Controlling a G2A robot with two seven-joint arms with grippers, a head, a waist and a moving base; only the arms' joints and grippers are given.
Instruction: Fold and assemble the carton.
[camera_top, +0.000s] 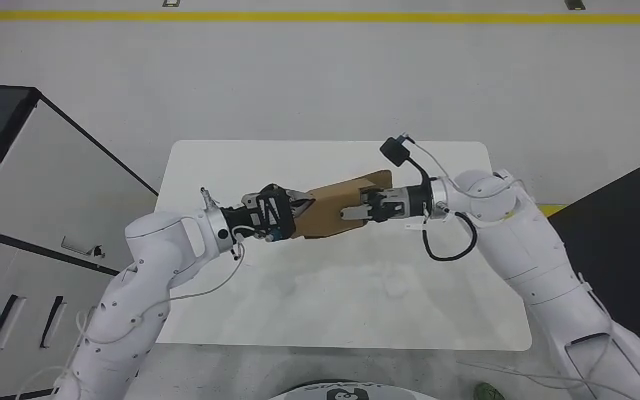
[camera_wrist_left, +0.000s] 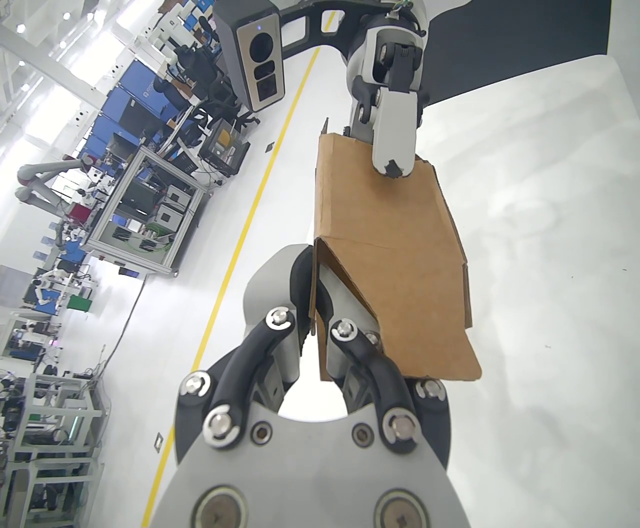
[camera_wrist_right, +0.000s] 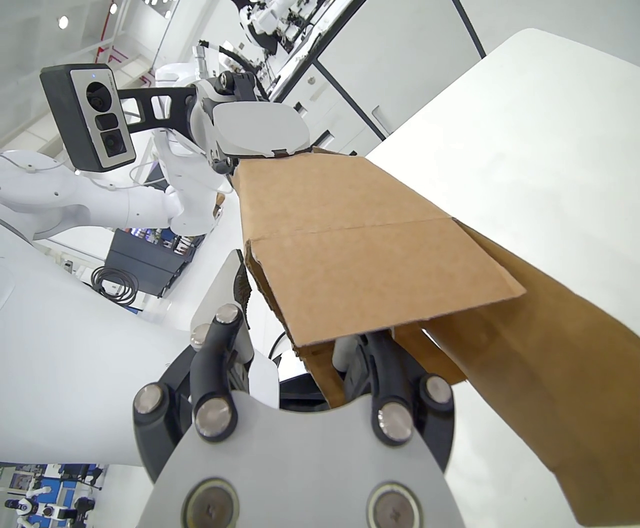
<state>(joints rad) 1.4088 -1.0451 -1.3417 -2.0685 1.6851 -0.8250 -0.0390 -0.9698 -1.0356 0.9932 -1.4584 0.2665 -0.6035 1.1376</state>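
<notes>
Left tool (camera_top: 297, 208) seemingly clamps one carton end; right tool (camera_top: 351, 213) is still partly open at the opposite end.

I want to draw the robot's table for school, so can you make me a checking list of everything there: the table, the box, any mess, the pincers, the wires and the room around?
Surface: white table with rounded corners.
Job's things: one brown carton, partly folded, flaps loose, held by the left pincer.
Clutter: nothing seen.
Grippers: left pincer shut on one end of the carton; right pincer still partly open at the other end.
Cables: black cable looped beside the right arm; thin cable hanging along the left arm.
Surroundings: pale floor with a yellow line; black-framed cabinet beside the table.
</notes>
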